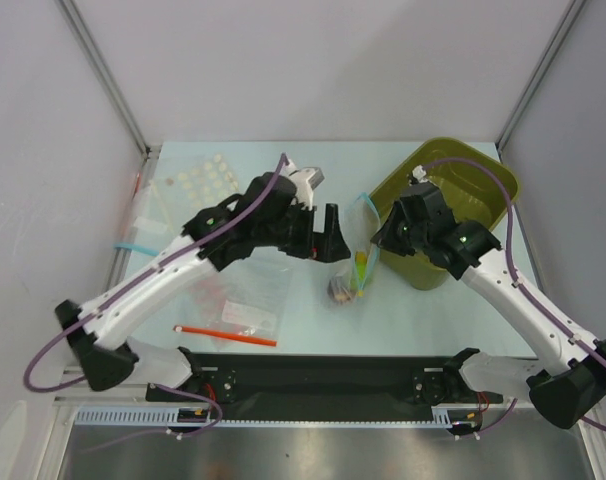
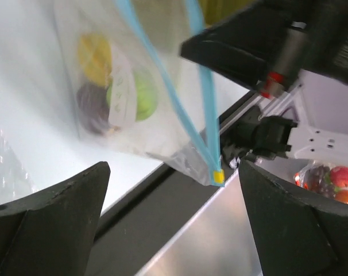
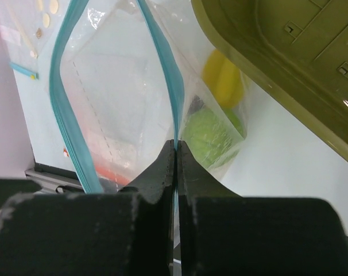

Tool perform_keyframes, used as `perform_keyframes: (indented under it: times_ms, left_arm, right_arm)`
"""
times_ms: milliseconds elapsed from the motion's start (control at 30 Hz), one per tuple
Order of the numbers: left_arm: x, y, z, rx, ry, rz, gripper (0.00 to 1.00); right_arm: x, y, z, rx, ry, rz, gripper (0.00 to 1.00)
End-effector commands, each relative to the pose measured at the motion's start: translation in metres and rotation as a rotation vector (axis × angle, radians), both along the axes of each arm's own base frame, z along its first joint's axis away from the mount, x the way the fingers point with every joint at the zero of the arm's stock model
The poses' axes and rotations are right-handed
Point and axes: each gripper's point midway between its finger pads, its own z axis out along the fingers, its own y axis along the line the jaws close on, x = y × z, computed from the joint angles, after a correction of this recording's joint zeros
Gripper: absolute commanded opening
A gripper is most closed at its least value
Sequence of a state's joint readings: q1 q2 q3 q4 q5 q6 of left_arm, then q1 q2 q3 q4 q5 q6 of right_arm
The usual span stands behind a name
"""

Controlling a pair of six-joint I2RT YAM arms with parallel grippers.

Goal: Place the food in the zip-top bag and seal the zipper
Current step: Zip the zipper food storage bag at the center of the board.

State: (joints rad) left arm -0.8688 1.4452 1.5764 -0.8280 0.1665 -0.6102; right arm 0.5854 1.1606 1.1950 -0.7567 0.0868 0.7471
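As you look outward from the arm bases, the first thing you meet is a clear bag with a red-orange strip (image 1: 228, 336), lying flat on the table (image 1: 433, 320) well to the left of the olive bin (image 1: 483, 180) and nearer to you than it. Farther out, just left of the bin's near corner, your right gripper (image 3: 176, 144) has its jaws pressed tight together on the zipper (image 3: 162, 69), pinching one light blue strip of the zip-top bag (image 3: 122, 86). The bag hangs below it beside the bin wall. Its two blue strips stand apart, so the mouth gapes unsealed. All the food sits inside at the bottom: the yellow fruit (image 3: 223, 75), the green fruit (image 3: 211, 135) and the dark red fruit (image 2: 91, 106). On the side of the bag away from the bin, your left gripper (image 2: 171, 172) has its fingers spread wide and touches nothing. Farthest off, well left of the bin, a clear bag with white dots (image 1: 203, 180) lies flat.
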Motion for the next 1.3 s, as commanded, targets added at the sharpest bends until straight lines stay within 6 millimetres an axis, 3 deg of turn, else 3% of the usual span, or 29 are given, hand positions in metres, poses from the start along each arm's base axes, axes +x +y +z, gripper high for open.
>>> perform_keyframes:
  times_ms: [0,67,100,233,267,300,367,400,500,567,900,1033,1100,1267]
  left_arm:
    - [-0.010,0.002,0.040,-0.163,-0.240,-0.043,1.00]
    - [-0.017,0.014,0.045,-0.174,-0.339,-0.043,1.00]
    - [-0.022,0.011,0.032,-0.168,-0.362,-0.061,1.00]
    - [-0.029,0.026,0.022,-0.096,-0.522,-0.014,0.96]
    - [-0.032,0.029,0.005,-0.049,-0.560,0.002,0.96]
    - [-0.034,0.029,0.020,-0.112,-0.619,0.016,0.96]
    - [-0.037,0.030,0.002,-0.092,-0.664,0.007,0.93]
    - [-0.042,0.023,0.010,-0.145,-0.688,-0.007,0.91]
    - [-0.054,0.010,0.007,-0.172,-0.751,-0.093,0.87]
    - [-0.064,0.001,-0.003,-0.137,-0.797,-0.164,0.85]
    - [-0.074,-0.029,-0.027,-0.135,-0.814,-0.254,0.67]
    - [-0.073,-0.034,-0.040,-0.097,-0.802,-0.266,0.64]
    - [-0.068,-0.031,-0.045,-0.079,-0.800,-0.237,0.52]
    - [-0.066,-0.033,-0.055,-0.078,-0.799,-0.226,0.40]
  right_arm:
    - [0.007,0.003,0.018,0.065,-0.042,-0.029,0.00]
    - [0.010,0.005,0.018,0.078,-0.035,-0.044,0.00]
    - [0.009,0.007,0.018,0.087,-0.026,-0.044,0.00]
    - [0.008,0.012,0.016,0.112,0.037,-0.070,0.00]
    - [0.007,0.015,0.019,0.121,0.039,-0.067,0.00]
    - [0.007,0.016,0.019,0.124,0.042,-0.075,0.00]
    - [0.005,0.016,0.021,0.130,0.048,-0.085,0.00]
    - [0.004,0.017,0.022,0.135,0.052,-0.092,0.00]
    - [0.004,0.014,0.023,0.134,0.048,-0.111,0.00]
    - [0.004,0.014,0.023,0.132,0.048,-0.114,0.00]
    - [0.002,0.008,0.034,0.126,0.027,-0.151,0.00]
    - [0.001,0.006,0.036,0.133,0.022,-0.161,0.00]
    - [0.002,0.006,0.036,0.137,0.024,-0.168,0.00]
    - [0.000,0.002,0.036,0.131,0.017,-0.179,0.00]
